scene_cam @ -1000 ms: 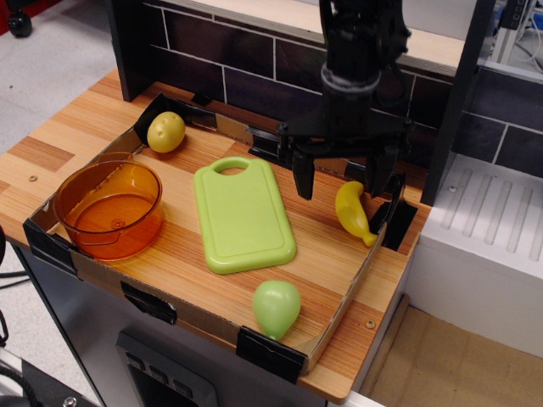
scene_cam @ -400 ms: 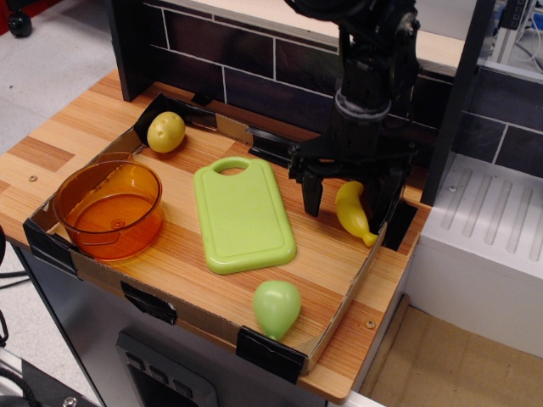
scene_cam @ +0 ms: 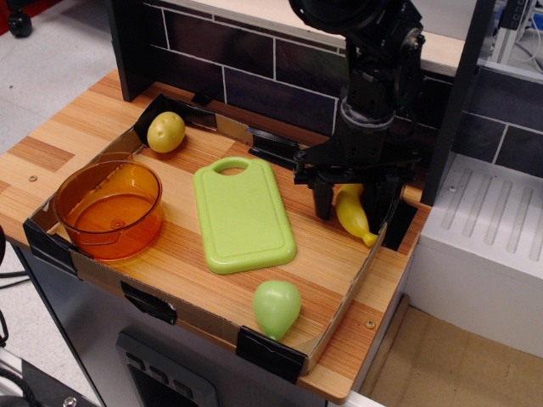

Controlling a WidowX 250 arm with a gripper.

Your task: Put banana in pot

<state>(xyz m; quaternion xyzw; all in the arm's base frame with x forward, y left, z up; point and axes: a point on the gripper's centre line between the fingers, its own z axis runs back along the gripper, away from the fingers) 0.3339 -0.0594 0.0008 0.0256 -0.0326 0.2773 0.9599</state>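
Pot (scene_cam: pixel 109 209) apart from banana (scene_cam: pixel 351 212); gripper (scene_cam: pixel 352 202) astride banana

end effector (scene_cam: pixel 355 202) lowered, fingers spread apart

Pot (scene_cam: pixel 109 209) left of board (scene_cam: pixel 243 215); banana (scene_cam: pixel 353 214) right.

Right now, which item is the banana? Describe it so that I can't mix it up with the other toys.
Start at the flat green cutting board in the middle of the wooden tray. To its right, under the black tool, lies the banana. It is the only long, curved yellow piece with tapered ends; the other yellow toy is a round lump in the far left corner.
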